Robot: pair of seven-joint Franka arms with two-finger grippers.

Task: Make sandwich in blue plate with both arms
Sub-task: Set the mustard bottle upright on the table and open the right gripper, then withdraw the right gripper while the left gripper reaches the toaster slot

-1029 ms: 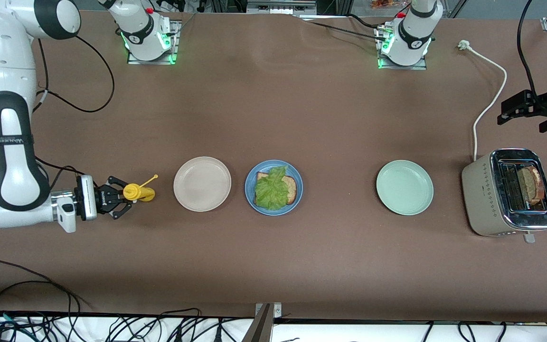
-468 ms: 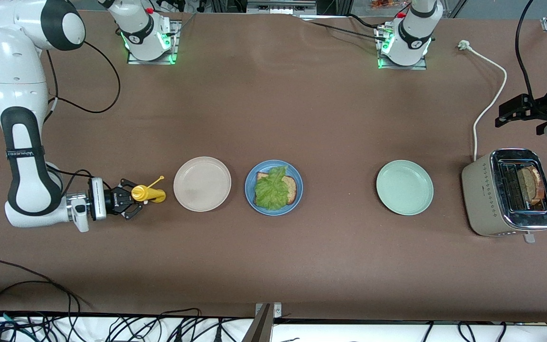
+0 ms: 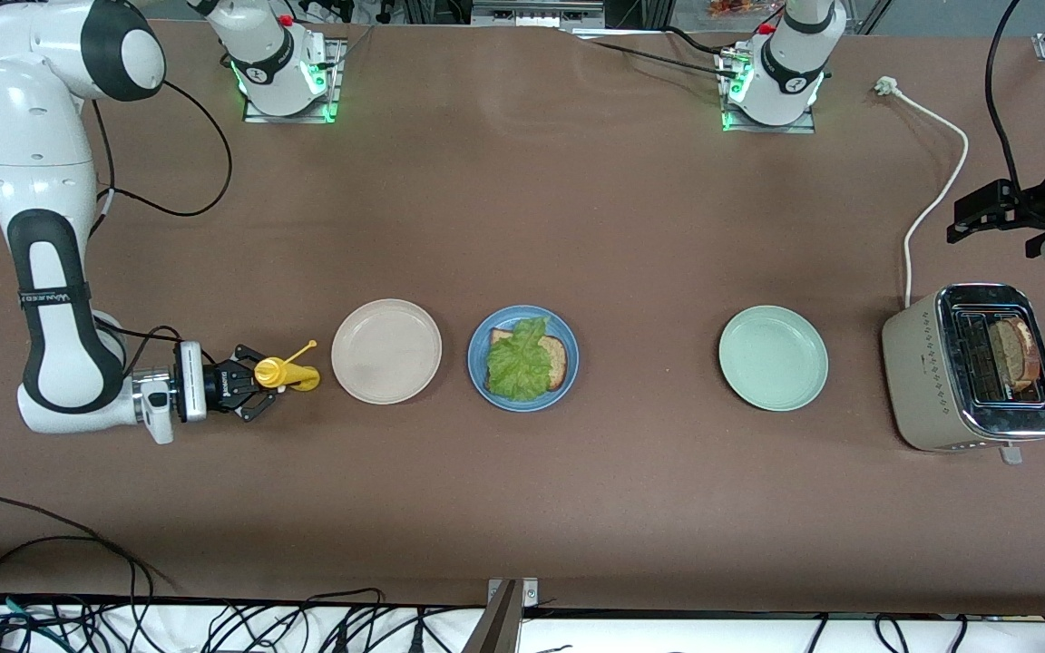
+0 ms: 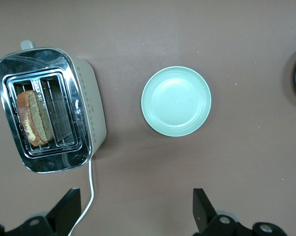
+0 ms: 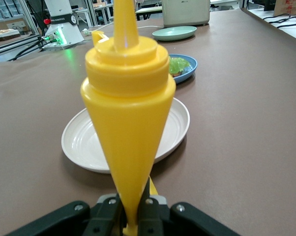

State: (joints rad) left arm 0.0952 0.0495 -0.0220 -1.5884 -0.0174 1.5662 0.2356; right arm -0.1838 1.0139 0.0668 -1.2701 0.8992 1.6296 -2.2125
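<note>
On the table, middle: round matte blue plate point(image 3: 523, 358) with 1 slice of brown speckled toast point(image 3: 557, 361) and a crinkly green lettuce leaf point(image 3: 517, 361) laid over it; no top slice on it.
Beside the blue plate, toward the right arm's end: round beige-white plate point(image 3: 386, 351), bare.
Toward the left arm's end: round pale mint-green plate point(image 3: 773, 357), then a cream and chrome toaster point(image 3: 970, 367) with 1 slice of brown bread point(image 3: 1017, 353) standing in a slot.
Right gripper point(image 3: 261, 392): low, just beside the beige-white plate, clenched on a yellow cone-shaped plastic squeeze bottle point(image 3: 285, 372) held upright, its capped end up.
Left gripper point(image 4: 133, 209): up in the air near the toaster, fingers point(image 4: 201, 209) spread wide, holding nothing; this arm waits.
White power cord point(image 3: 931, 181): runs from the toaster to a loose plug on the table.
</note>
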